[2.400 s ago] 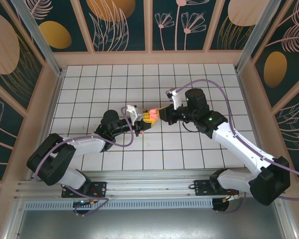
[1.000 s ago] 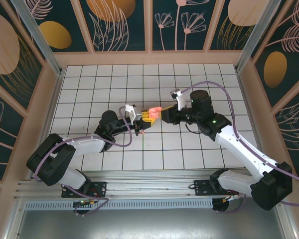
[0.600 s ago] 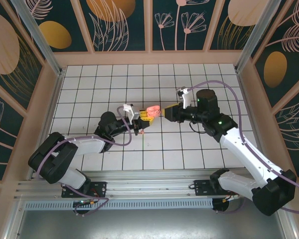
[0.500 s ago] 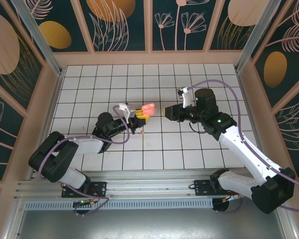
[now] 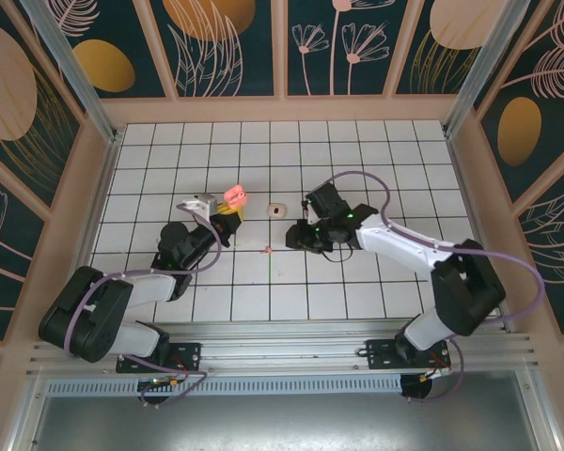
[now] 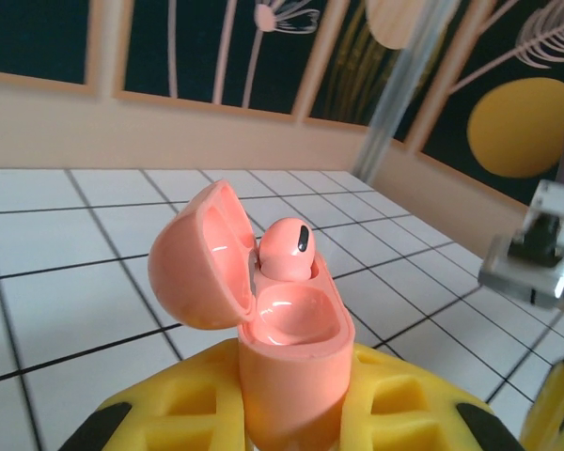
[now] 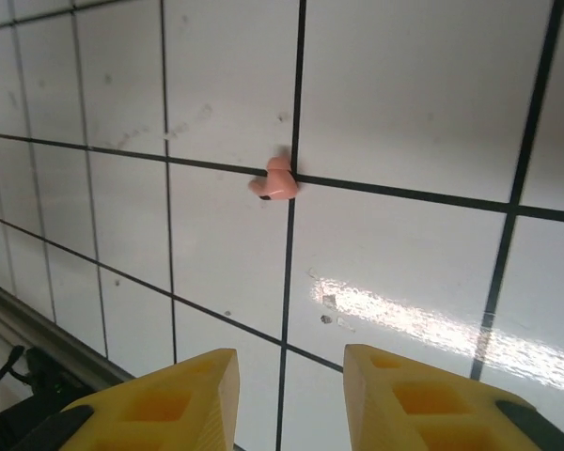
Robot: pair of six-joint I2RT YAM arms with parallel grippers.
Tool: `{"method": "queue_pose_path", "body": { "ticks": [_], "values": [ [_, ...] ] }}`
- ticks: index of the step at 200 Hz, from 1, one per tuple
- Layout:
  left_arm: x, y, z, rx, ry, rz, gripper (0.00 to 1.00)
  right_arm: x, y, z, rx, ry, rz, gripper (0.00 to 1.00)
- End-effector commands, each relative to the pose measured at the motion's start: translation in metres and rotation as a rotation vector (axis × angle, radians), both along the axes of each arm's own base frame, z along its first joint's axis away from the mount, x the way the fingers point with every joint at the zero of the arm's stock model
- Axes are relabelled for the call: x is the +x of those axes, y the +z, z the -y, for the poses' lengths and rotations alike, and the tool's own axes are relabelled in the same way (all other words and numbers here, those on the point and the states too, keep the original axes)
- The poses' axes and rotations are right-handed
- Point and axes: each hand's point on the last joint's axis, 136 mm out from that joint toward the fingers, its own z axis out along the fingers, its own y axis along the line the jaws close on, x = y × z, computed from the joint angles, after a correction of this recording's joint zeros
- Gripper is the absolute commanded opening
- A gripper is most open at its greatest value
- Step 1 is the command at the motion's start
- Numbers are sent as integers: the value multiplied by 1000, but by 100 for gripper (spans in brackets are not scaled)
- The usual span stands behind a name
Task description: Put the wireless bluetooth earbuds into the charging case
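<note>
White tiled tabletop, black grid lines. Nearest us, a pinkish-red earbud lies loose on the tiles. The right wrist view shows it as a tiny curved lump sitting right on a grid line. The right gripper is near it, low over the tiles, with its yellow fingers spread apart and gripping nothing. Further out, a pale beige round object lies alone on a tile.

The left gripper is clamped around the base of the charging case. The case is salmon pink, glossy and upright, with its lid flipped open. We see one seated earbud, pink with a dark slot, in the far socket. Dark floral wall panels stand at the back.
</note>
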Motion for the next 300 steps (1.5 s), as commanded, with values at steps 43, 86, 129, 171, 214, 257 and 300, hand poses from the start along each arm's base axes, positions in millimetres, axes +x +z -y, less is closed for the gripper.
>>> {"method": "queue_pose_path", "body": {
  "ticks": [43, 86, 129, 171, 214, 257, 300],
  "values": [
    [-1, -4, -22, -7, 88, -25, 0, 23, -3, -54, -29, 384, 322, 42],
    [-2, -5, -27, -7, 110, -25, 0, 28, -20, -67, -51, 542, 352, 42],
    [0, -5, -28, -2, 115, -28, 0, 31, -42, -68, -93, 525, 283, 43],
    [0, -1, -28, -2, 120, -15, 0, 34, -65, -57, -166, 365, 128, 40],
    [-1, 0, -27, -3, 109, -12, 0, 26, -73, -62, -141, 329, 77, 39],
    [-3, 1, -28, -2, 113, -4, 0, 20, -82, -69, -152, 360, 61, 38],
    [-5, 1, -29, 11, 113, -3, 0, 19, -90, -63, -186, 343, 41, 30]
  ]
}}
